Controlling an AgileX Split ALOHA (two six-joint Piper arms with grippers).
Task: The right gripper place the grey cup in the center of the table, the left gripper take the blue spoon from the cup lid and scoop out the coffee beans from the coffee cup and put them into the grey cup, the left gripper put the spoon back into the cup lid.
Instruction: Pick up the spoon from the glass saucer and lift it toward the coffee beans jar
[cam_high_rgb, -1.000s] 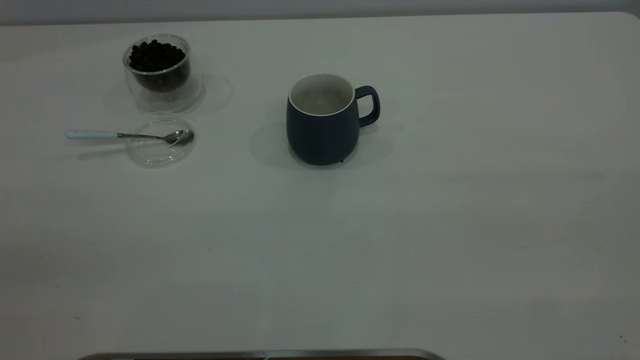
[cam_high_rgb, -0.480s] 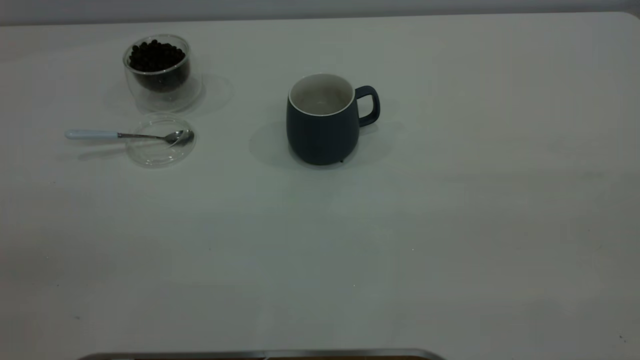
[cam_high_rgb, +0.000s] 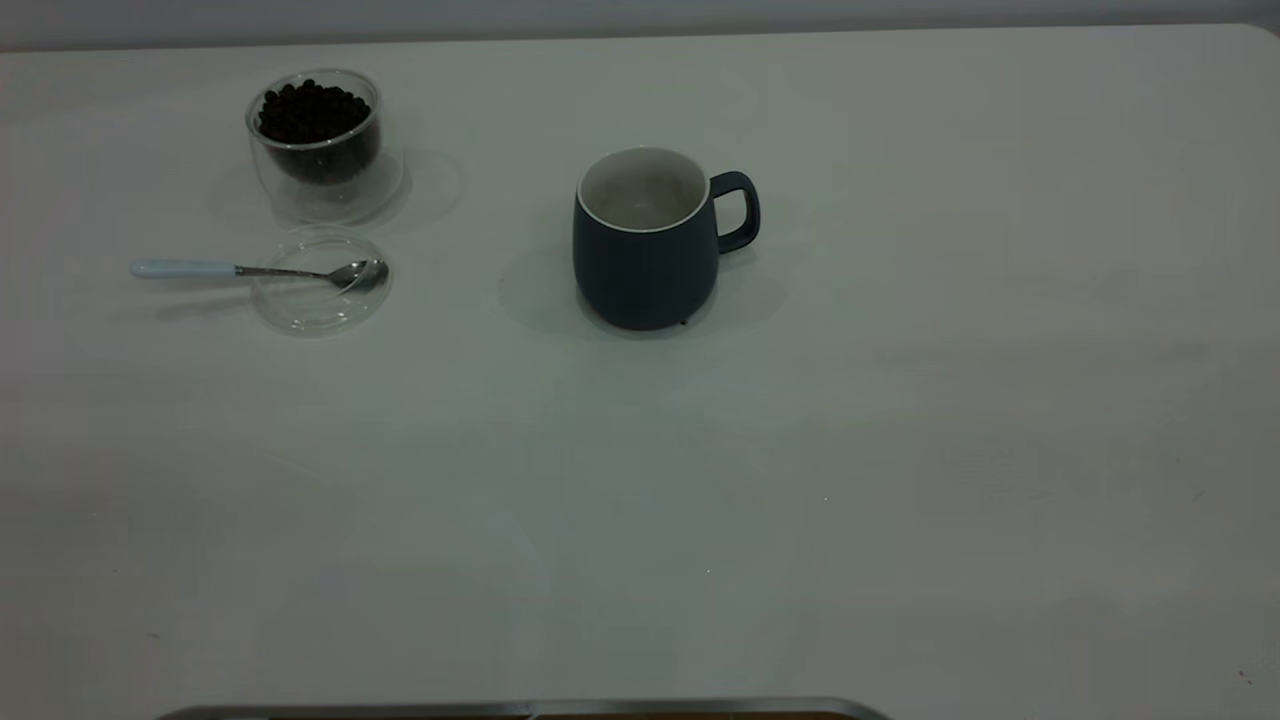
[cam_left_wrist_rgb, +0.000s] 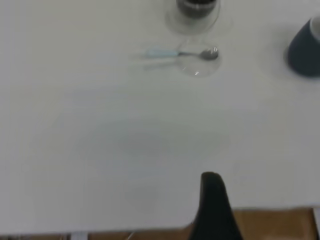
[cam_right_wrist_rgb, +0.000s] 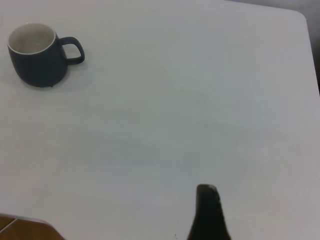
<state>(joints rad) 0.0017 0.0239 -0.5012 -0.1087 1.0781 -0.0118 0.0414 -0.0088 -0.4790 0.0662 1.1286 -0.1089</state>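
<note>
The grey cup (cam_high_rgb: 645, 240) stands upright near the middle of the table (cam_high_rgb: 800, 450), its handle to the right and its inside white. It also shows in the right wrist view (cam_right_wrist_rgb: 40, 57) and the left wrist view (cam_left_wrist_rgb: 305, 50). The coffee cup (cam_high_rgb: 315, 140) with coffee beans (cam_high_rgb: 312, 112) stands at the back left. In front of it the cup lid (cam_high_rgb: 320, 290) lies flat. The blue spoon (cam_high_rgb: 250, 270) rests with its bowl on the lid and its handle pointing left. The left gripper (cam_left_wrist_rgb: 212, 200) is near the table's front edge, far from the spoon (cam_left_wrist_rgb: 180, 53). The right gripper (cam_right_wrist_rgb: 207, 210) is over bare table, far from the mug.
Neither arm shows in the exterior view. A metal-edged strip (cam_high_rgb: 520, 708) lies along the table's front edge. Brown floor (cam_left_wrist_rgb: 270, 225) shows beyond that edge in the left wrist view. The table's rounded corner (cam_right_wrist_rgb: 300, 15) shows in the right wrist view.
</note>
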